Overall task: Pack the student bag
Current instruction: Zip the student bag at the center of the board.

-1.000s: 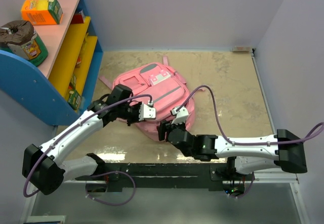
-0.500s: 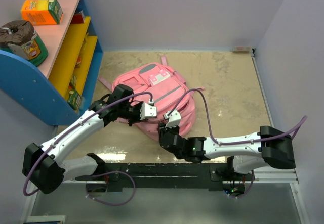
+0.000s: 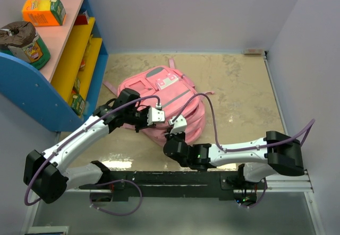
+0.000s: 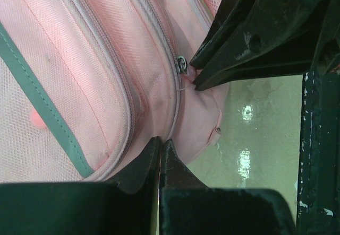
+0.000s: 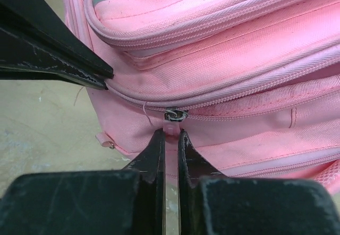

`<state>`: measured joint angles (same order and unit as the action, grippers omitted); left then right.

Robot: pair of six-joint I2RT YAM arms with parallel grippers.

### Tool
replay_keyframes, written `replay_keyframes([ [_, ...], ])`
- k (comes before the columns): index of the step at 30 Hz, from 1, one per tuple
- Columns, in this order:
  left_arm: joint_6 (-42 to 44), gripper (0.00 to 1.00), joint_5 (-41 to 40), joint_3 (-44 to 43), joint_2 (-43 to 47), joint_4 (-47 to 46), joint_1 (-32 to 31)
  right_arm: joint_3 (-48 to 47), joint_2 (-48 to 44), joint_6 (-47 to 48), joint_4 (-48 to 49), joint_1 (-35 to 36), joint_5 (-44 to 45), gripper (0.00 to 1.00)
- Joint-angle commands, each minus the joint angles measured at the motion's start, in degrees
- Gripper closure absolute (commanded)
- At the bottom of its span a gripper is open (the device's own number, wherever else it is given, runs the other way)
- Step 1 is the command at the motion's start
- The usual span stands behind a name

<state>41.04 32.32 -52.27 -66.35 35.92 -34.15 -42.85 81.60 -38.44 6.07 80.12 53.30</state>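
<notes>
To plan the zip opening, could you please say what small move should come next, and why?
Probably draw the right pincer along the zip track: it is shut on the pink zip pull below the metal slider, the zip on the student bag looks partly open, and the left pincer pinches the fabric nearby as an anchor.

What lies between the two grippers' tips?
Only the bag itself: pink fabric and a zip track run from the left gripper to the right gripper, closed on the pull by the metal slider. The left wrist view shows it.
</notes>
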Motion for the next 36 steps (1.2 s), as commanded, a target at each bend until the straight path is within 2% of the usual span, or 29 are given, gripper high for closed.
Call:
replay_keyframes([
  [1, -1.14, 1.0, 2.49, 0.59, 2.1, -2.96, -0.74, -0.66, -6.18, -3.13, -3.06, -0.05, 4.71, 1.0],
  [4, -0.17, 1.0, 1.09, 1.91, 2.71, -2.61, -0.74, 0.66, -9.61, -4.28, -5.88, -0.14, 3.48, 1.0],
  [10, 1.77, 1.0, -2.17, 2.7, 3.77, -1.65, -0.65, 0.49, -10.59, -7.26, -14.4, -0.75, -0.38, 1.0],
  [15, 1.94, 1.0, -2.7, 2.88, 4.47, -1.29, -0.65, 1.45, -12.52, -7.97, -15.56, -1.46, -1.0, 1.0],
  [18, 0.72, 1.0, -1.65, 2.53, 4.21, -2.43, -0.65, 2.5, -13.84, -5.09, -11.71, -1.46, -1.7, 1.0],
  [19, 0.28, 1.0, -1.21, 2.26, 3.95, -2.7, -0.65, 3.29, -14.1, -3.94, -8.04, -1.45, -2.14, 0.96],
  [20, -0.6, 1.0, -0.16, 1.91, 3.25, -3.4, -0.65, 3.82, -14.36, -2.88, -6.35, -1.45, -2.75, 0.72],
  [21, -1.04, 1.0, 0.37, 0.69, 2.72, -3.58, -0.65, 4.44, -14.89, 0.0, -3.37, -1.45, -3.11, 0.61],
  [23, -2.09, 1.0, 1.6, -0.72, 0.88, -3.67, -0.74, 6.28, -15.33, 2.91, 2.7, -1.37, -2.94, 0.49],
  [29, -3.59, 1.0, 2.58, -5.91, -1.5, -3.4, -0.74, 5.85, -12.0, 7.05, 8.34, -1.45, -0.13, 0.41],
  [36, -3.86, 1.0, 2.49, -7.06, -2.12, -3.32, -0.74, 3.74, -4.88, 7.5, 11.34, -1.45, -0.21, 0.42],
])
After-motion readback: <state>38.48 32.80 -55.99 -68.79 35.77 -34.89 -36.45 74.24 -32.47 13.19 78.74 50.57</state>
